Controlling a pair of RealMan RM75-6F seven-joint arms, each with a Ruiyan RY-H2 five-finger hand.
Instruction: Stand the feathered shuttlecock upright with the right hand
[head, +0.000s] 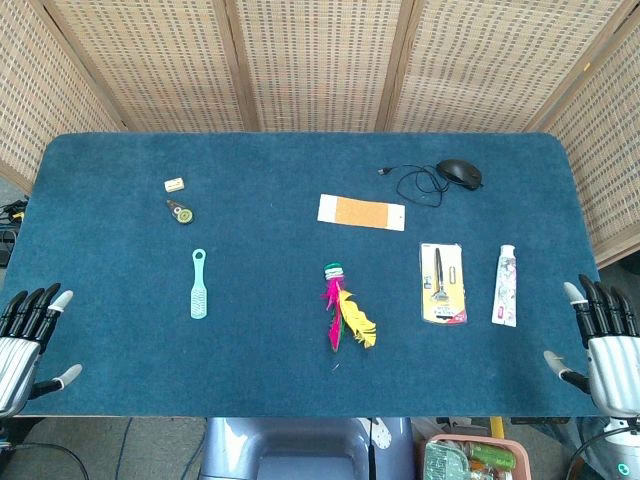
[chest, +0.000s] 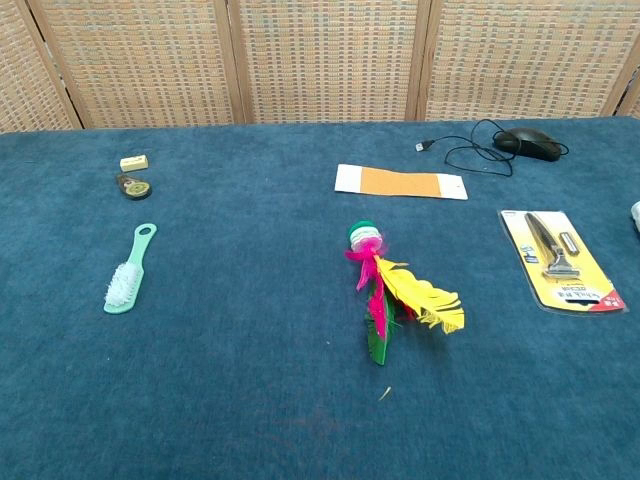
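Observation:
The feathered shuttlecock (head: 343, 307) lies flat on the blue table, its round base toward the back and its pink, yellow and green feathers pointing to the near edge; the chest view shows the shuttlecock (chest: 392, 289) the same way. My right hand (head: 602, 337) hovers at the table's near right corner, fingers apart and holding nothing, well to the right of the shuttlecock. My left hand (head: 28, 336) is at the near left corner, fingers also spread and empty. Neither hand appears in the chest view.
A packaged razor (head: 441, 282) and a tube (head: 506, 285) lie between the shuttlecock and my right hand. A tan card (head: 361, 211), a black mouse (head: 459, 172) with its cable, a mint brush (head: 199, 284), an eraser (head: 174, 184) and a small tape dispenser (head: 181, 210) lie farther off.

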